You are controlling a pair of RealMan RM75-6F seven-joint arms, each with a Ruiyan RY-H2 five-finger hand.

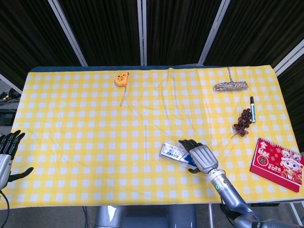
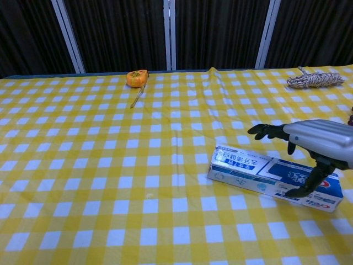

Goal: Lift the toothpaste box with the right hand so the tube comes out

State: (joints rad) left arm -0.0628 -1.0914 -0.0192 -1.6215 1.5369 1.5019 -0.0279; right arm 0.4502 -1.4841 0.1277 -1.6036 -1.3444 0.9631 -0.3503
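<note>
The blue and white toothpaste box [image 1: 174,153] [image 2: 253,174] lies flat on the yellow checked cloth, front centre-right. My right hand [image 1: 200,157] [image 2: 311,144] hovers over the box's right half with its fingers spread apart; its thumb reaches down by the box's near edge. It holds nothing. No tube shows outside the box. My left hand [image 1: 6,152] hangs open at the table's front left edge, away from the box.
An orange tape measure [image 1: 121,79] lies at the back left. A rope bundle [image 1: 230,86], a marker pen [image 1: 252,109] and a bunch of dark grapes [image 1: 243,121] lie at the right. A red 2025 calendar [image 1: 277,163] sits at the front right corner.
</note>
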